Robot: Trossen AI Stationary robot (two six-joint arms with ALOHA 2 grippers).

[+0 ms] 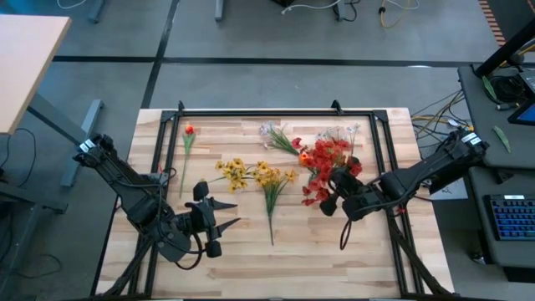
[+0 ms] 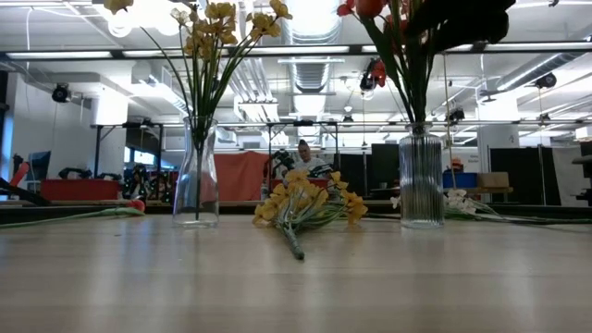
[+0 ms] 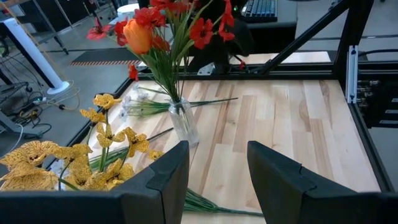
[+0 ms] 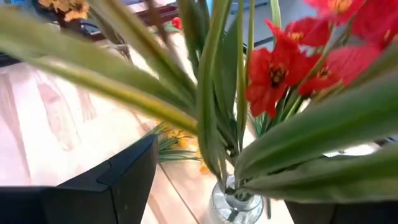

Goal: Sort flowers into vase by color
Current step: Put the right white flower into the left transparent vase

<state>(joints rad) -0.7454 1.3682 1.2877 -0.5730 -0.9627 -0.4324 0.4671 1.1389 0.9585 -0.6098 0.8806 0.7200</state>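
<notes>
A ribbed glass vase (image 2: 421, 180) holds red flowers (image 1: 328, 159) with one orange bloom (image 3: 138, 36). A smooth vase (image 2: 196, 176) holds yellow flowers (image 1: 236, 173). A yellow spray (image 1: 272, 186) lies flat on the table between them. A single red stem (image 1: 188, 138) and white sprays (image 1: 276, 134) lie near the far edge. My right gripper (image 4: 221, 174) is open just above the ribbed vase's mouth (image 4: 233, 202), with the red bunch's stalks (image 4: 214, 118) between its fingers. My left gripper (image 1: 219, 216) is open near the near-left side, apart from the flowers. My right gripper has one finger (image 4: 124, 177) on either side of the red bunch's green stalks and leaves (image 4: 311, 143), coming level from the table's right. I cannot tell whether either finger touches them. The stalks stand upright in the vase.
A black frame (image 1: 267, 113) runs round the table's far and side edges. More white sprays (image 1: 347, 134) lie behind the red bunch. Bare wood (image 1: 284, 259) lies along the near edge. A person (image 2: 303, 157) sits in the room far beyond the table.
</notes>
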